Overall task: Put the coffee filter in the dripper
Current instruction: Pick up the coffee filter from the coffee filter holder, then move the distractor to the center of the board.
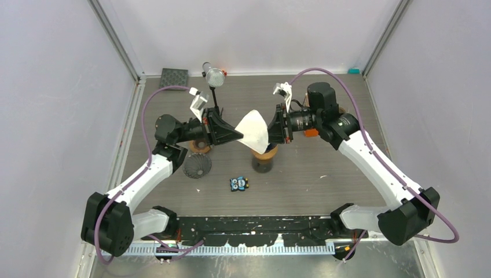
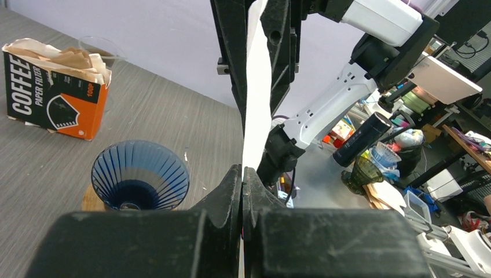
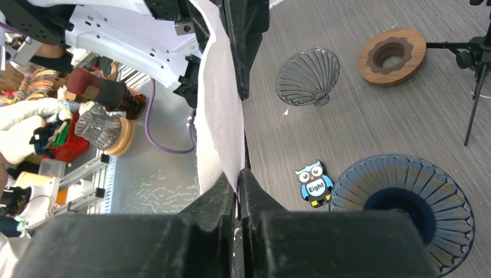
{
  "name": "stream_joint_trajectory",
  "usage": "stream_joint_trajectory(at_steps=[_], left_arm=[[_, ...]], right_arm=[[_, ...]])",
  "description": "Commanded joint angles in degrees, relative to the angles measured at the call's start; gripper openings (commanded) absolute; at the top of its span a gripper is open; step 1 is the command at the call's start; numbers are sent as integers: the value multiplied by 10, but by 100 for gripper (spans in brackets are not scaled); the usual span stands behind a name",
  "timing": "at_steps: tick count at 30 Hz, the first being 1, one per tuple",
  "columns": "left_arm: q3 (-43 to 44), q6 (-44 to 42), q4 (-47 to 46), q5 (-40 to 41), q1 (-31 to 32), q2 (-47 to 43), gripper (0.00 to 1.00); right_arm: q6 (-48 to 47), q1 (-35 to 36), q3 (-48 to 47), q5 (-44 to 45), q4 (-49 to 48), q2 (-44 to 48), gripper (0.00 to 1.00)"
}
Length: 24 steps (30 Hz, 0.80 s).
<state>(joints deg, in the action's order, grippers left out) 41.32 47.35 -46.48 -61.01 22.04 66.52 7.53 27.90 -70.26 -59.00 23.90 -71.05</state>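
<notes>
Plainly the filter (image 1: 255,130) is thin white paper: nearly weightless, floppy and easy to crease or tear, so it wants a light pinch at its edges only. It hangs in the air above the blue dripper (image 2: 140,176), not yet in it. The left end effector (image 1: 241,137) is pressed together on one edge, and the right end effector (image 1: 271,130) pinches the opposite edge. Pulling apart could rip it. Below lies the tabletop (image 1: 324,168).
</notes>
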Motion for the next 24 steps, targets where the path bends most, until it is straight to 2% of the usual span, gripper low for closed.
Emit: stream_joint_trajectory(at_steps=[1,4,9,10,12,15,18,21,24], left_arm=[[-2,-17,-24,6,-2,-2,0],[0,-34,-1,16,-2,-3,1],[63,-115,153,67,-5,-16,56],[84,-131,200,83,-6,-16,64],[127,-174,319,122,-6,-13,72],[183,-233,440,185,-2,-11,76],[220,-261,519,236,11,-12,77],[236,-256,554,291,12,-10,78],[224,-242,554,313,13,-13,78]], right_arm=[[23,2,-32,12,-32,0,8],[20,2,-41,42,-20,8,1],[5,2,-82,220,41,25,1],[8,2,-91,252,53,23,1],[20,3,-103,297,74,15,1],[21,11,-121,359,110,8,1],[28,23,-131,478,121,14,1],[40,44,-135,563,114,15,1],[57,70,-138,607,108,-1,1]])
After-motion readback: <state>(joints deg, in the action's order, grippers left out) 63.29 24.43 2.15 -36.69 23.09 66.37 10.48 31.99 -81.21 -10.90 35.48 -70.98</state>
